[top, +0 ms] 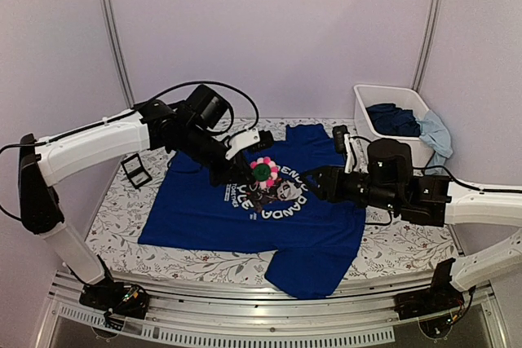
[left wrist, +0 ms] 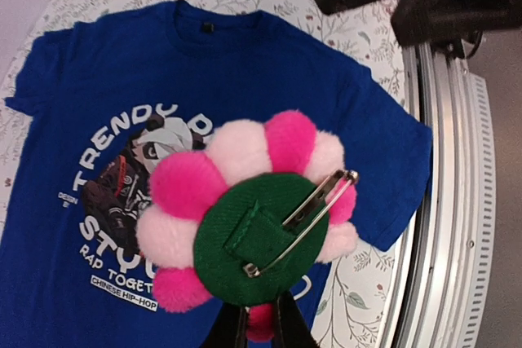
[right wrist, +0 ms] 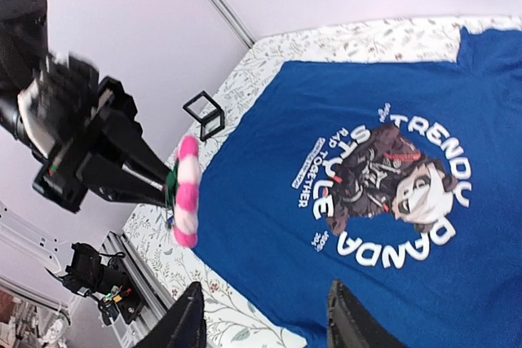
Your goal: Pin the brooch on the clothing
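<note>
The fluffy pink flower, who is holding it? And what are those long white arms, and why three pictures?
Those are two robot arms, each ending in two fingers. One picture looks down from above; the other two come from cameras on the wrists. A blue T-shirt lies spread on the flowery table. The left gripper pinches your flower, a brooch, above the T-shirt, showing its green back and pin. The right gripper is open and holds nothing.

Bright, even light; soft shadows, slight blur.
</note>
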`<state>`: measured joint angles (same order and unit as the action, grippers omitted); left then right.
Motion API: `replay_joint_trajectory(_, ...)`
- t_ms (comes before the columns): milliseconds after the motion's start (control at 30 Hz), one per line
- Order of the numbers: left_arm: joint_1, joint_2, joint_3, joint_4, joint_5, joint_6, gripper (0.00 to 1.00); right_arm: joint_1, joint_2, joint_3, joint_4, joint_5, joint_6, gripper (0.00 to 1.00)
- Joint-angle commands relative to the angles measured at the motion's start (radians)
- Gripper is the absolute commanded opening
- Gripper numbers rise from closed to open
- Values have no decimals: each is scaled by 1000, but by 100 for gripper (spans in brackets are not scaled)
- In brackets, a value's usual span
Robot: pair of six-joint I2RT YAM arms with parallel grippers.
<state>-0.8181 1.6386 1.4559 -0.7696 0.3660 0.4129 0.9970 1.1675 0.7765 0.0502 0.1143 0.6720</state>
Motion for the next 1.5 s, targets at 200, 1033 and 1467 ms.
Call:
replay_joint_trajectory(200,46,-50,169,27,13,-293,0,43,251,181,373,-63,-64,70)
replay_joint_trajectory(1033,39,-69,111,23,85,-273,0,41,305,162,535,-17,-126,0)
replay_joint_trajectory(1467,88,-131,263,-431,133,194,77,11,139,229,-176,-432,-403,0)
